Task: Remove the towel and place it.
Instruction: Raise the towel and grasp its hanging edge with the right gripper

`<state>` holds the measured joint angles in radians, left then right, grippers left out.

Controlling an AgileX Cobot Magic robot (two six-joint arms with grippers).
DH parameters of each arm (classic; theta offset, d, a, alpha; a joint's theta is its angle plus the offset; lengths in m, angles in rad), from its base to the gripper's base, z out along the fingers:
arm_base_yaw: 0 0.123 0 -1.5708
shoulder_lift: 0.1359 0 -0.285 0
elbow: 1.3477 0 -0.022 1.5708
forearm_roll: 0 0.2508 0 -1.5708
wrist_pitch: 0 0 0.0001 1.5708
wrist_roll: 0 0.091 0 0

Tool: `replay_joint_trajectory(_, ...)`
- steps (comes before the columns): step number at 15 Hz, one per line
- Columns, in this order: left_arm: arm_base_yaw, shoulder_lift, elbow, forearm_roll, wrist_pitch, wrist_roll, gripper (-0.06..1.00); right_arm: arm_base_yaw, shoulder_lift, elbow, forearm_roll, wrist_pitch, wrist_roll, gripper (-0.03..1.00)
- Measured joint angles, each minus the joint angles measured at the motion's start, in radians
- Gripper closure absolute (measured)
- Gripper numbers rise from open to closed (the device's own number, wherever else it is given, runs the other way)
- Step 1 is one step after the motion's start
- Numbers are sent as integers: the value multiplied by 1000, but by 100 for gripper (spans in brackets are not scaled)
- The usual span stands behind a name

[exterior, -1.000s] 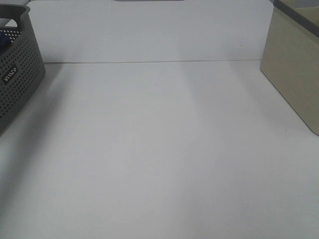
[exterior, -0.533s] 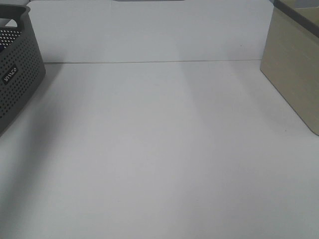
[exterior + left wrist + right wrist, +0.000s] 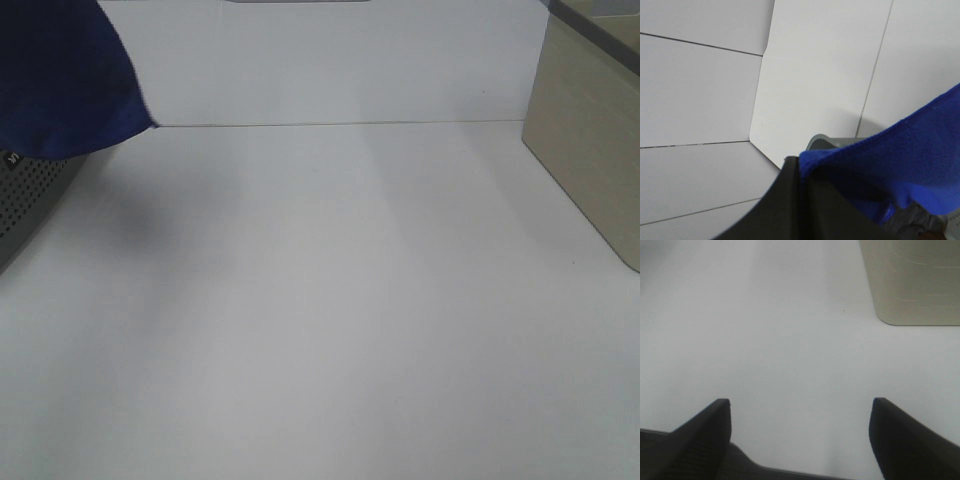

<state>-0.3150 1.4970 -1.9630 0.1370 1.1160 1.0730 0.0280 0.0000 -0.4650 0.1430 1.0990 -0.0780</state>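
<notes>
Now my left pincer (image 3: 800,166) clamps plush royal-blue towel (image 3: 60,80) high, clearing perforated grey basket (image 3: 25,200); right pincer (image 3: 800,412) spread, idle.

Towel (image 3: 62,85) was recorded as a royal-blue plush cloth with a stitched hem. It was seen hanging at the far left of the high view, its lower edge curved and covering the upper part of the grey basket (image 3: 28,195).
</notes>
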Motion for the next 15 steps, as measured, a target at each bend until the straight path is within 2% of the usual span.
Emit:
replay_joint_trajectory(3, -74, 30, 0, 1, -10, -47, 94, 0, 89, -2, 117, -28, -105, 22)
replay_joint_trajectory(7, -190, 102, 0, 11, -84, -109, 94, 0, 324, -11, 408, -261, -397, 22)
replay_joint_trajectory(8, -237, 127, 0, 11, -112, -113, 94, 0, 482, -11, 589, -358, -608, 22)
replay_joint_trajectory(9, -250, 131, 0, 11, -124, -116, 94, 0, 518, -11, 633, -374, -661, 22)
replay_joint_trajectory(10, -272, 137, 0, 11, -146, -120, 94, 0, 613, -11, 754, -395, -809, 22)
replay_joint_trajectory(12, -321, 139, 0, 10, -168, -123, 94, 0, 797, -11, 1022, -402, -1134, 22)
replay_joint_trajectory(14, -365, 139, 0, 8, -169, -131, 94, 0, 971, -11, 1316, -352, -1500, 22)
replay_joint_trajectory(15, -375, 139, 0, 8, -169, -134, 94, 0, 1022, -11, 1395, -328, -1589, 22)
